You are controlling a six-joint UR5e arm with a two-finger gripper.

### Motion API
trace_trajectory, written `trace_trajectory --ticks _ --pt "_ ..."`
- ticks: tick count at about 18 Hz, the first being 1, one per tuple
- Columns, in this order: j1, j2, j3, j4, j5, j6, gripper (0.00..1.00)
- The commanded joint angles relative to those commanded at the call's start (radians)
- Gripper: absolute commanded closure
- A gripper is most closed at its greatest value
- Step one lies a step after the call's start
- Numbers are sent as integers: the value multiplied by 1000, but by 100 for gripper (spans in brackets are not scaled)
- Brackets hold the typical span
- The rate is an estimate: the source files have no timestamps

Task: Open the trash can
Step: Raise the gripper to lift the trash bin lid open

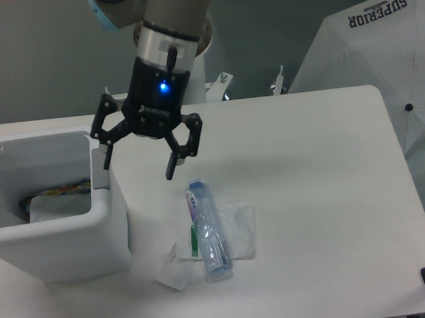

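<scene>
Gripper [139,165] jaws spread, holding nothing | trash can [60,238] white, boxy, top open, litter inside

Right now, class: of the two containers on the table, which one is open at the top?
The trash can, the big white bin at the left: its top is open and you can see inside. The bottle lies on its side, its cap end too unclear to judge.

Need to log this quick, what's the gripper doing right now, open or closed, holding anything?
Gripper: open, jaws spread wide, holding nothing, up above the right rim of the trash can.
</scene>
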Motion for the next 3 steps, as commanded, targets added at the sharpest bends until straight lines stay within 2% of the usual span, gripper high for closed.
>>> trace_trajectory --ticks 3 --pt "-2 0 -1 -3 83 51 0"
